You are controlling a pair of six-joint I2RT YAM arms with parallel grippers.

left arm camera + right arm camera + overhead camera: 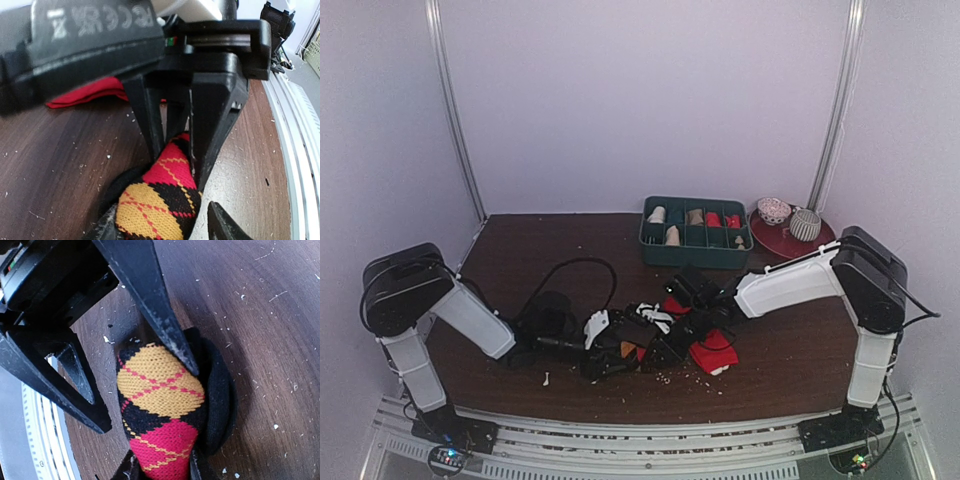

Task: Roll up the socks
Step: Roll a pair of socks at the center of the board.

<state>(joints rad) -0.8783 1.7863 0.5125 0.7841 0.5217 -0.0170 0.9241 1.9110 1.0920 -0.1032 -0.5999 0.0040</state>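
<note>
The argyle sock [160, 195], black with orange and red diamonds, lies bunched on the brown table between both grippers; it also shows in the right wrist view [160, 390] and the top view [628, 350]. My right gripper [162, 467] is shut on its red end, seen from the left wrist view as two black fingers [147, 120] pinching the fabric. My left gripper [160, 223] is open and straddles the orange end, one finger [175, 340] against the sock, the other apart from it. The plain red sock [713, 355] lies just right of the grippers, also in the left wrist view [85, 95].
A green compartment tray [692, 262] holding small rolled bundles stands at the back. A red plate [775, 243] with two patterned bowls sits to its right. A black cable [570, 265] loops over the table's left middle. Crumbs dot the wood. A metal rail [300, 150] runs along the near edge.
</note>
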